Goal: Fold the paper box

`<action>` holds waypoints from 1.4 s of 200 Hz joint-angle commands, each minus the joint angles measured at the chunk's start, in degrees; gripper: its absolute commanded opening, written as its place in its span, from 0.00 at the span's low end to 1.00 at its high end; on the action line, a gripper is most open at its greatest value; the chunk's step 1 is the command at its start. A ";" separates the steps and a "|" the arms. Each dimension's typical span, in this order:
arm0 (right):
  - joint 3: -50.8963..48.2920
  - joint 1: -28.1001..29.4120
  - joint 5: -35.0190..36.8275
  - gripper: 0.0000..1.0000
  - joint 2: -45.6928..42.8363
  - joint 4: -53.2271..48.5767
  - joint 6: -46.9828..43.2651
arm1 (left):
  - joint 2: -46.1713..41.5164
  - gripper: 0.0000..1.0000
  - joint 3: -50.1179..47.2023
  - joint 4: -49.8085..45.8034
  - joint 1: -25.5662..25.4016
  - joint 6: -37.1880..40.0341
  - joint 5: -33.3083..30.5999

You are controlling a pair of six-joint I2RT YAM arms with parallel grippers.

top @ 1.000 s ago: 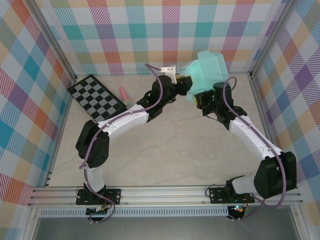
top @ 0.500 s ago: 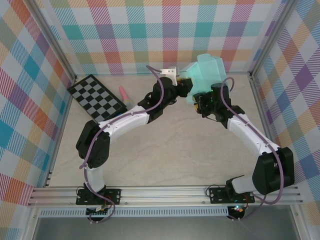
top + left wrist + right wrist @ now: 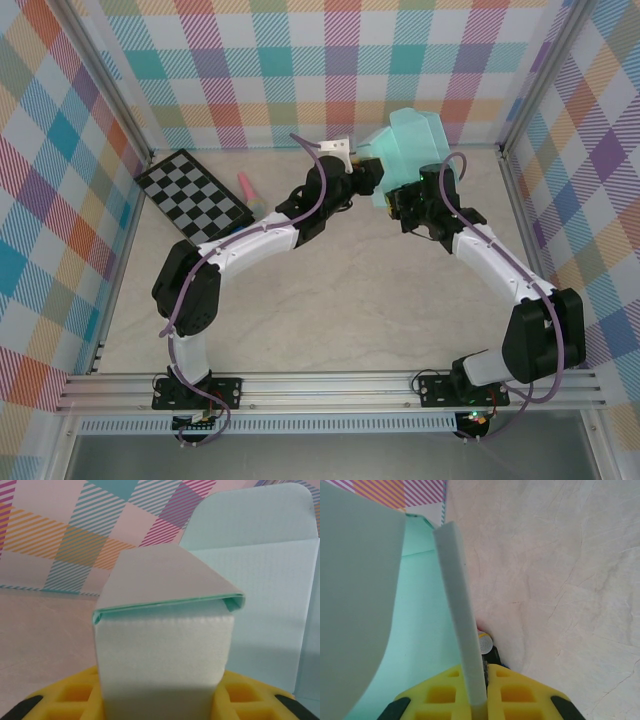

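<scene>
Half-folded pale mint-cyan card paper box (image 3: 412, 145), far centre: left gripper (image 3: 370, 172) clamps folded flap, right gripper (image 3: 398, 204) pinches thin card edge.

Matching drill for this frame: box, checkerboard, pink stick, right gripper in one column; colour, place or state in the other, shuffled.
1. box
2. checkerboard
3. pink stick
4. right gripper

A. black and grey, flat at far left
B. shut on a thin card edge
C. mint, at the back, right of centre
D. lying just right of the checkerboard

Pairs: 1-C, 2-A, 3-D, 4-B
</scene>
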 commanded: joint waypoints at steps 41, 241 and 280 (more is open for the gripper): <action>-2.19 0.94 -1.27 0.00 0.88 1.68 -5.20 | -2.58 0.32 -0.28 5.44 -4.76 2.95 11.77; -18.05 -5.12 -1.76 0.61 -25.85 16.60 -11.24 | -4.06 0.32 1.33 -7.25 2.40 -26.76 0.51; -27.24 -5.12 2.92 0.61 -32.98 27.89 -7.88 | -4.17 0.32 1.62 -11.63 3.69 -36.92 0.11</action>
